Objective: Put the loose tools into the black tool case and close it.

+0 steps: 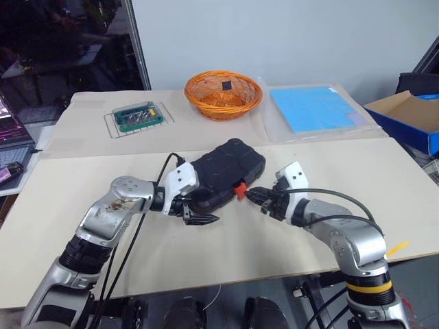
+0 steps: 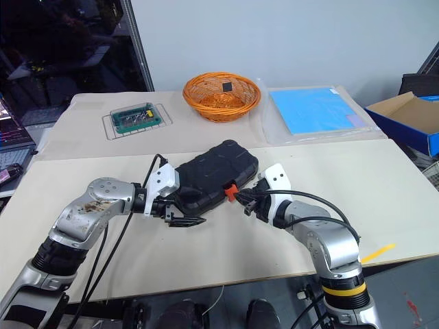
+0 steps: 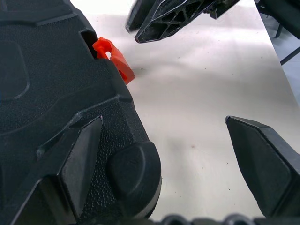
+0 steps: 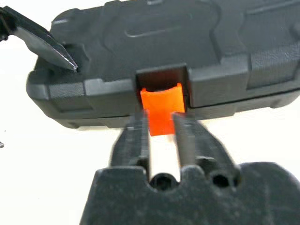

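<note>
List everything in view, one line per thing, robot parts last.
black tool case: one, black, closed, mid-table.
orange latch: one, orange, on the case's near edge.
wicker basket: one, orange, far table centre.
green bit box: one, green, on a wire rack, far left.
blue sheet: one, blue, far right.
cardboard box: one, blue and brown, right of the table.
left tool: one, black, open, at the case's corner.
right tool: one, black, partly open, at the latch.
</note>
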You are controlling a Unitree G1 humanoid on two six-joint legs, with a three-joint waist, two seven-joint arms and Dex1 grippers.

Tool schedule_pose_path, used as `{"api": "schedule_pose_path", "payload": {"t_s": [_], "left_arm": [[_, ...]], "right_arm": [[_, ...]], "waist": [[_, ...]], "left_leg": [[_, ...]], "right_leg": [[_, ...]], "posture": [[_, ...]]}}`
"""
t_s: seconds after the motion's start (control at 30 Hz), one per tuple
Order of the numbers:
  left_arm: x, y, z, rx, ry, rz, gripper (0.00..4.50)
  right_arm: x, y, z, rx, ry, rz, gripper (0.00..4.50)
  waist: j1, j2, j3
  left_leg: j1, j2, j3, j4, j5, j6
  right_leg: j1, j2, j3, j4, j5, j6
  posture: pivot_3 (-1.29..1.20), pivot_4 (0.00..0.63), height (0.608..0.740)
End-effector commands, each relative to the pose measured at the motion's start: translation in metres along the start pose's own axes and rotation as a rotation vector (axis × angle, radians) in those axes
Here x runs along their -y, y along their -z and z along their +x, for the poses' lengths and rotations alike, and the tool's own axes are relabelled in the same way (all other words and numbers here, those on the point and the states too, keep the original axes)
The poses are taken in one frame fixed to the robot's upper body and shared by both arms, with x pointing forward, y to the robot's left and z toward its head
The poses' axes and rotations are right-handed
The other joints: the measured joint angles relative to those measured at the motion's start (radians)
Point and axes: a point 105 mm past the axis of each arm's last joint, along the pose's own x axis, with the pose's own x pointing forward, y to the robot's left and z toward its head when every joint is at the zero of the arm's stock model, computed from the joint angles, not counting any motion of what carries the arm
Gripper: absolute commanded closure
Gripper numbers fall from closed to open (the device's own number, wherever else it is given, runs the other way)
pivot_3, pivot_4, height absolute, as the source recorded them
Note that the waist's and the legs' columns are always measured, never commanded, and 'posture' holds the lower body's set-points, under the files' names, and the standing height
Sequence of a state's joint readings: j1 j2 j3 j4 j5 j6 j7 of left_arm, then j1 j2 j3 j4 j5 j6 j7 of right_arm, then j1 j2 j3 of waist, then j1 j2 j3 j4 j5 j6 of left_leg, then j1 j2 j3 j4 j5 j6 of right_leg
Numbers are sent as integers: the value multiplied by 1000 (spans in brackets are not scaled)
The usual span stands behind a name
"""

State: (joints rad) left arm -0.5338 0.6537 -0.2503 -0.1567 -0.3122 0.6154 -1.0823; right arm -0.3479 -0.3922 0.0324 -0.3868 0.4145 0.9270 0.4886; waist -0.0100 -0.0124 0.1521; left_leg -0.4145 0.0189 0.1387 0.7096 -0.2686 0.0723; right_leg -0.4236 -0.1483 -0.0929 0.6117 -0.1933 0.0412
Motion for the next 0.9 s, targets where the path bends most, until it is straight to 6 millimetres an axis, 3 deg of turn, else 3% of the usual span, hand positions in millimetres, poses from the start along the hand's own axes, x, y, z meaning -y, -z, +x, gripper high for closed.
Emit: {"api": "schedule_pose_path", "payload": {"t_s": [0.03,0.13,0.3,0.9], "left_arm": [[4,34,6,-100,14,-112,0],[5,34,8,-101,16,-112,0],[5,36,8,-105,16,-115,0],[5,39,9,-110,12,-124,0]], "right_arm": [[4,0,16,-22,15,-45,4458],[6,1,30,-32,9,-68,4458],[2,-16,43,23,-22,-83,4458],[-8,-38,31,58,-46,-119,4458]], "waist": [[-1,0,0],[-2,1,0],[-2,2,1],[-7,4,2]], "left_leg": [[0,0,0,0,0,0],[0,0,0,0,0,0],[0,0,0,0,2,-2],[0,0,1,-2,1,-1]], "right_leg": [[0,0,0,0,0,0],[0,0,0,0,0,0],[0,0,0,0,0,0],[-1,0,0,0,0,0]], "posture": [[0,150,740],[0,150,740],[0,150,740],[0,150,740]]}}
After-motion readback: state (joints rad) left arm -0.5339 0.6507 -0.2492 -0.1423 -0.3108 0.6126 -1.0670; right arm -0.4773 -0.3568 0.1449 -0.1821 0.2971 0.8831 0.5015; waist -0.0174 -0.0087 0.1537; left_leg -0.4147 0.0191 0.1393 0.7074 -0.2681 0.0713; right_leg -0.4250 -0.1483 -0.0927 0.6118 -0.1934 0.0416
